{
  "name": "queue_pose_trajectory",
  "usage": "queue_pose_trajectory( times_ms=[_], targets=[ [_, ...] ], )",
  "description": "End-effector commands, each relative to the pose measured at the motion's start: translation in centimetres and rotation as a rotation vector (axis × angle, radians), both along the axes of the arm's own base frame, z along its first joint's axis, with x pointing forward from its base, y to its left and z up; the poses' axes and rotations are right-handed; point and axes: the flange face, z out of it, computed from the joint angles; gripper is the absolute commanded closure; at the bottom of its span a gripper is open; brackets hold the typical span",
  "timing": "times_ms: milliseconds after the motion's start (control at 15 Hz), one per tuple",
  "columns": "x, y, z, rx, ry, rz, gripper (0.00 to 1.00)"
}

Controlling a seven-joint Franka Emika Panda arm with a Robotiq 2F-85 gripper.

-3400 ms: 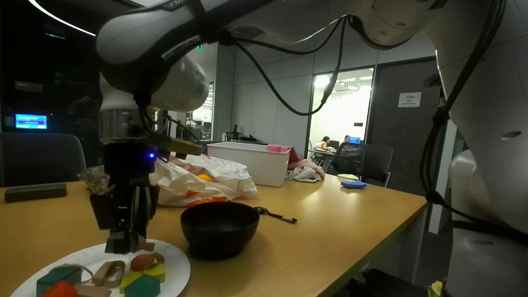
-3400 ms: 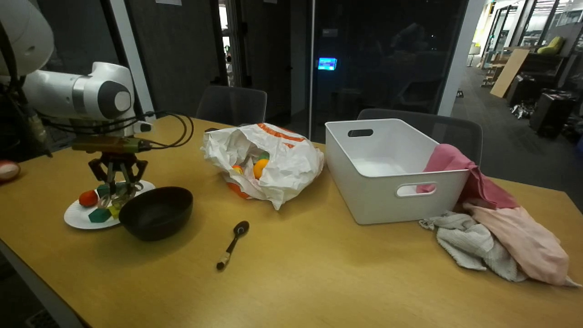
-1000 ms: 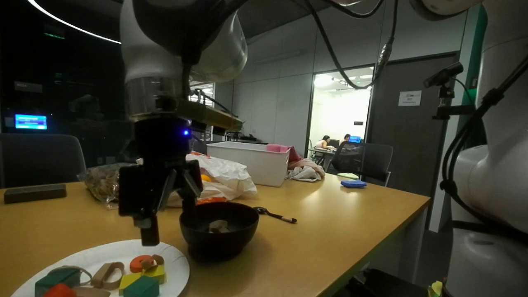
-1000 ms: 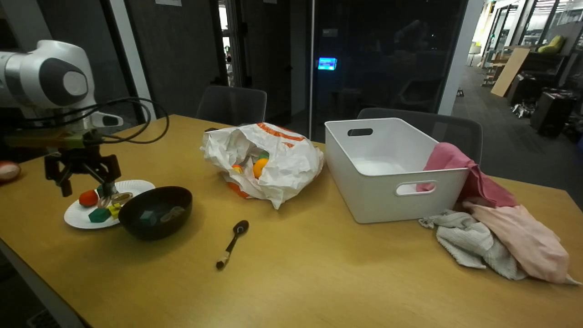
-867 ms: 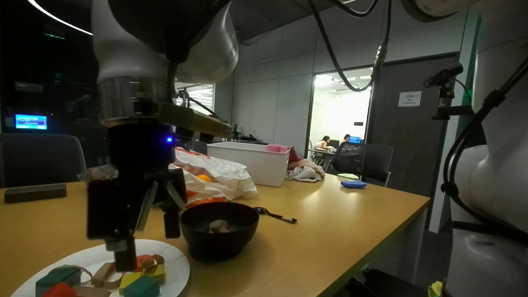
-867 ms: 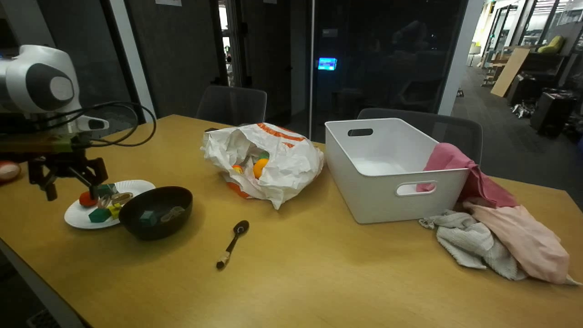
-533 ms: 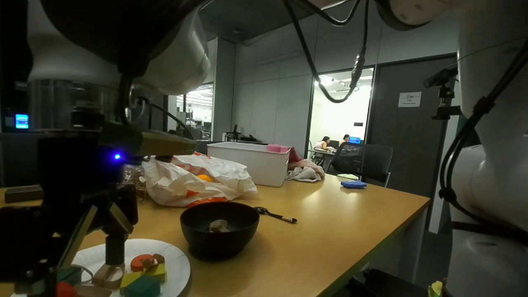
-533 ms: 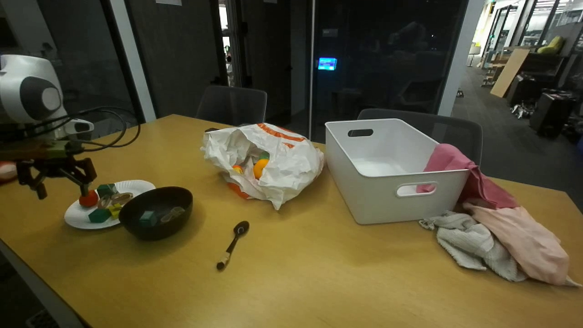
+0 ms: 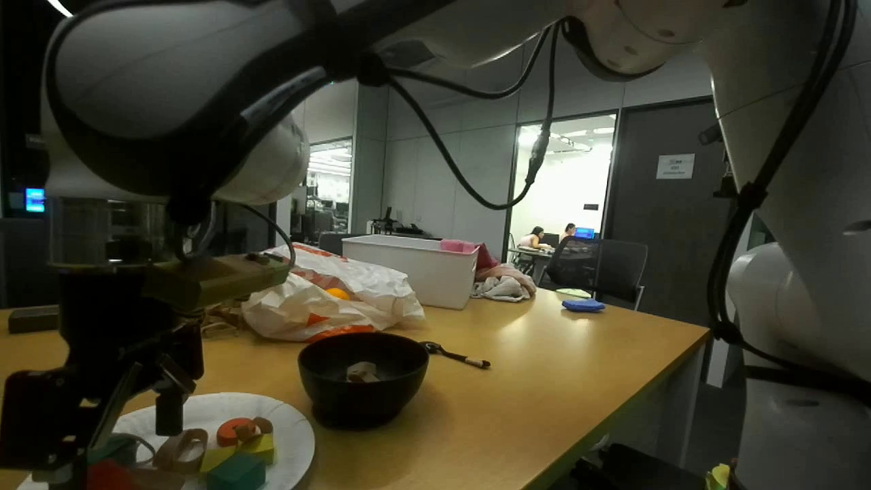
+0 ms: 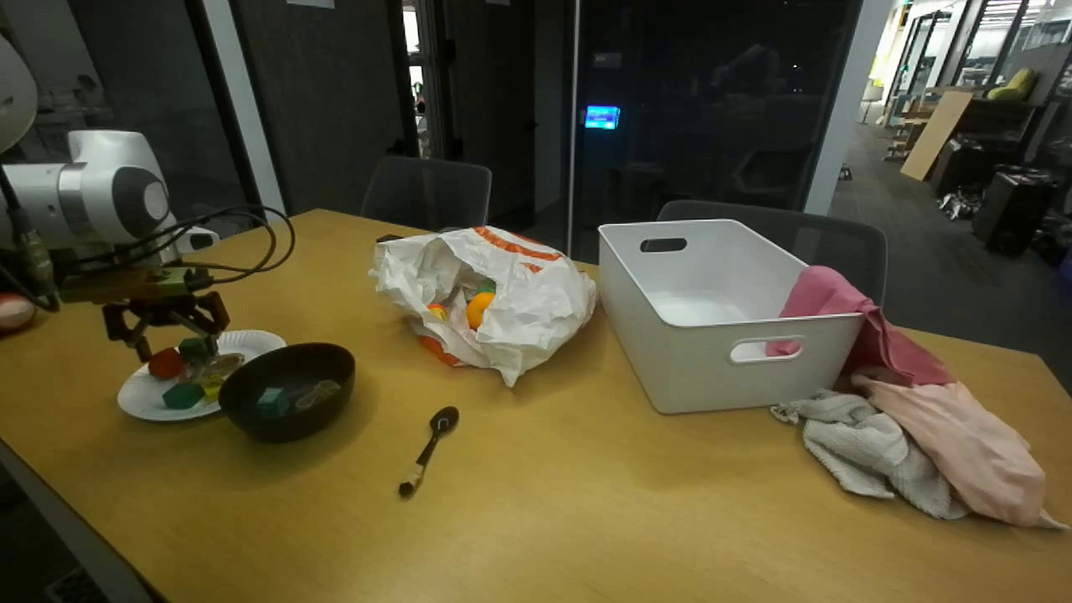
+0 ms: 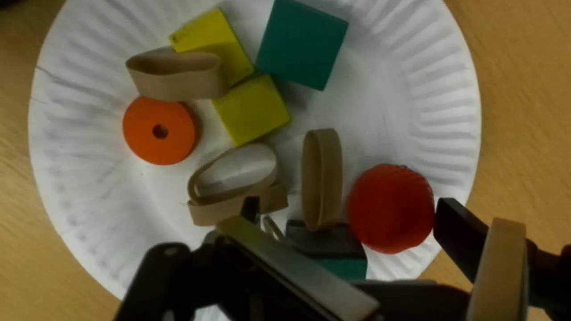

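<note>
My gripper (image 11: pixel 349 210) stands open low over the white paper plate (image 11: pixel 428 102), its fingers spread wide. In the wrist view a red round piece (image 11: pixel 390 208) lies between the fingertips, close beside the right one; whether they touch I cannot tell. A green block (image 11: pixel 341 268) is partly hidden behind the left finger, with a tan loop (image 11: pixel 332 178) by it. Further across the plate are an orange disc (image 11: pixel 145 138), two yellow blocks (image 11: pixel 254 111), another green block (image 11: pixel 303 44) and more tan loops. The black bowl (image 9: pixel 360 401) holds a teal block (image 10: pixel 272 402) and a tan loop (image 10: pixel 318 395).
Beside the bowl lies a black spoon (image 10: pixel 431 444). A white plastic bag (image 10: pixel 544 310) with an orange ball (image 10: pixel 479 310) stands behind it. Beyond is a white bin (image 10: pixel 695 368) with pink and grey cloths (image 10: pixel 871 444) spilling over. A blue item (image 9: pixel 583 305) lies near the table's edge.
The bowl, with nothing visible inside earlier, now shows a block and a loop. Over the last few seconds my partly open gripper has opened wider and moved from near the bowl across the plate to the red piece.
</note>
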Motion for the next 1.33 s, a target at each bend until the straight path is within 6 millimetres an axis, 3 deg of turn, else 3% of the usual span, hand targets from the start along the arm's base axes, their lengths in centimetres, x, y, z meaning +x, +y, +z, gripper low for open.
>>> queue_pose_trajectory(
  times_ms=[0, 133, 200, 333, 667, 1000, 1267],
  targets=[
    [1.5, -0.1, -0.8, 0.023, 0.015, -0.008, 0.00],
    [1.6, -0.4, -1.5, 0.015, 0.028, -0.007, 0.00],
    [1.6, -0.5, -1.7, 0.011, 0.034, -0.003, 0.25],
    [1.6, -0.7, -2.0, 0.007, 0.042, -0.002, 0.34],
    [1.5, -0.5, -0.7, 0.009, 0.028, -0.002, 0.73],
    [1.5, -0.8, 4.6, -0.006, -0.088, 0.009, 0.74],
    [3.3, -4.6, 10.5, -0.020, -0.219, -0.061, 0.74]
  ],
)
